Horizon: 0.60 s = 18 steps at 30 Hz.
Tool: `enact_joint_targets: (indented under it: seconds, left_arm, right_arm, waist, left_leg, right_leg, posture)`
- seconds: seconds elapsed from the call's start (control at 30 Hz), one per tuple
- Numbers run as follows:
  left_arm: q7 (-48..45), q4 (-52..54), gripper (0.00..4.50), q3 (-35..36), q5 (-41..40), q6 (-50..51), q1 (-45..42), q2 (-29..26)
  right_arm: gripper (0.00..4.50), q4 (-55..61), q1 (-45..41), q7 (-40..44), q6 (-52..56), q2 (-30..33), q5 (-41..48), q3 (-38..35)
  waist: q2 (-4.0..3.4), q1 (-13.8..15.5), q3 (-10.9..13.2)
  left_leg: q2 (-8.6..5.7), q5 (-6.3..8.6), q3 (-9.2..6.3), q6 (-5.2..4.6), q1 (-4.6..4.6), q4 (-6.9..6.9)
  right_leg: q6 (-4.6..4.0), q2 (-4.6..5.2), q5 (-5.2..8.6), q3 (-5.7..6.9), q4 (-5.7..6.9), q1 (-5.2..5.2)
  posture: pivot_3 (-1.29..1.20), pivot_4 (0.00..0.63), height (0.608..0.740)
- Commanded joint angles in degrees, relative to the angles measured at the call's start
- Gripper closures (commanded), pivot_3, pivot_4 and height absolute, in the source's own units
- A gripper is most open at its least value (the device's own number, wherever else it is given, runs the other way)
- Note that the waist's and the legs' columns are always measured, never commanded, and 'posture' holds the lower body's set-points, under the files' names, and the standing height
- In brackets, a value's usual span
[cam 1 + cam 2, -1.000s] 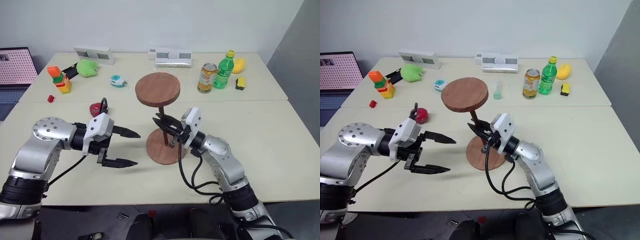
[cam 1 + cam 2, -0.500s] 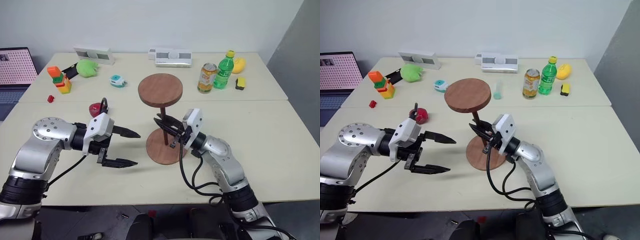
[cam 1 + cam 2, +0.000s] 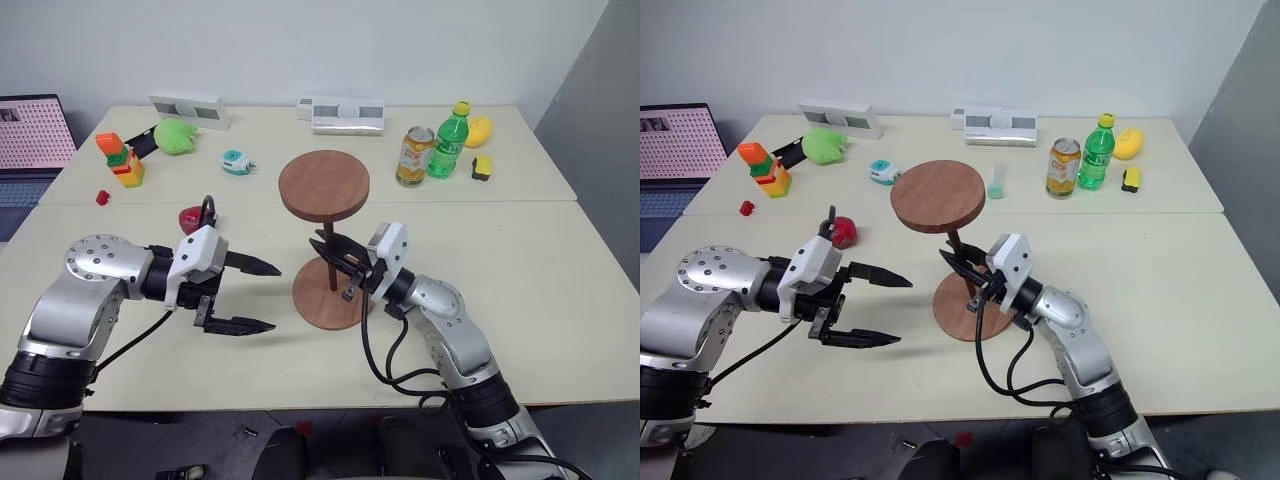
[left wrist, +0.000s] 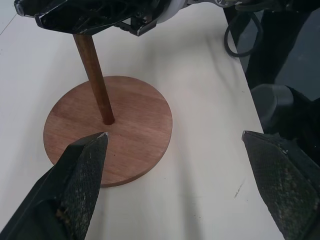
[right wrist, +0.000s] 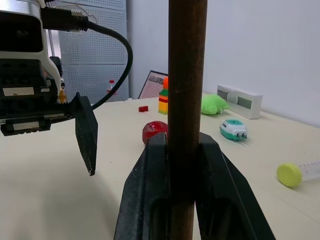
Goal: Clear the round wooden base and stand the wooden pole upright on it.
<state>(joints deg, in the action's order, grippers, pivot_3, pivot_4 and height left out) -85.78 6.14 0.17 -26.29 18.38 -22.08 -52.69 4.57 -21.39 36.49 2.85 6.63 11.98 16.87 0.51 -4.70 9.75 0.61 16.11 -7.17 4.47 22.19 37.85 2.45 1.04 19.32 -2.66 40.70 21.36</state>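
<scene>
Straightening since a second ago: the wooden pole (image 3: 328, 262), now upright in the round wooden base (image 3: 331, 294) mid-bench | you're clamping it with right gripper (image 3: 334, 266) fingers; left gripper (image 3: 262, 297) fingers spread wide, empty | risk: releasing jerkily could be toppling it.

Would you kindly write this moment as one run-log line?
right gripper: shut on wooden pole | pole: upright in round wooden base hole | left gripper: open, beside base

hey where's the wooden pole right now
In the left eye view, the wooden pole stands upright mid-table in the round wooden base, gripped by the right tool.
</scene>
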Motion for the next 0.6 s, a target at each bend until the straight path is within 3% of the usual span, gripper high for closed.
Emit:
enact_joint_targets:
  seconds: [0.03,0.07,0.13,0.2,0.6]
  left_arm:
    - [-0.32,0.43,0.0,0.07,-0.2,-0.24,-0.94,-0.63]
    - [-0.31,0.45,0.0,0.07,-0.2,-0.24,-0.95,-0.62]
    - [-0.32,0.55,0.0,0.03,-0.27,-0.11,-1.03,-0.62]
    - [-0.37,0.5,0.0,-0.01,-0.27,-0.1,-1.16,-0.62]
    - [0.15,-0.37,0.0,-0.58,-0.14,0.69,-1.91,-0.64]
  right_arm:
    - [4.24,-2.02,2.24,1.36,1.7,1.7,-2.08,2.23]
    - [4.24,-1.94,2.24,1.34,1.74,1.74,-2.06,2.23]
    - [3.54,-1.77,1.94,1.29,2.2,1.79,-1.78,2.02]
    - [3.27,-1.63,1.47,0.98,2.71,1.69,-1.45,1.56]
    - [0.49,2.22,0.83,1.71,6.43,3.27,-0.04,-1.41]
  waist:
    - [0.0,0.0,0.0]
    - [0.0,0.0,0.0]
    - [0.0,0.0,0.0]
    - [-0.01,0.08,0.02]
    - [-0.07,0.06,0.09]
  left_leg:
    - [0.0,0.0,0.01,0.0,-0.03,-0.01]
    - [0.0,0.0,0.01,0.0,-0.05,-0.02]
    - [0.0,0.0,0.02,0.0,-0.05,-0.02]
    - [0.0,0.0,0.01,0.0,-0.05,-0.02]
    - [-0.01,0.0,0.02,0.0,0.2,0.0]
  right_leg:
    - [0.0,0.0,0.0,-0.01,0.0,-0.01]
    - [0.0,0.0,0.0,-0.01,0.0,-0.03]
    - [0.0,0.0,0.01,-0.02,0.0,-0.03]
    - [0.0,0.0,0.01,-0.01,-0.05,-0.05]
    - [-0.02,0.01,0.02,-0.02,-0.07,0.14]
  posture:
    - [0.0,0.15,0.74]
    - [0.0,0.15,0.74]
    - [0.0,0.15,0.74]
    - [0.0,0.15,0.74]
    - [0.0,0.15,0.74]
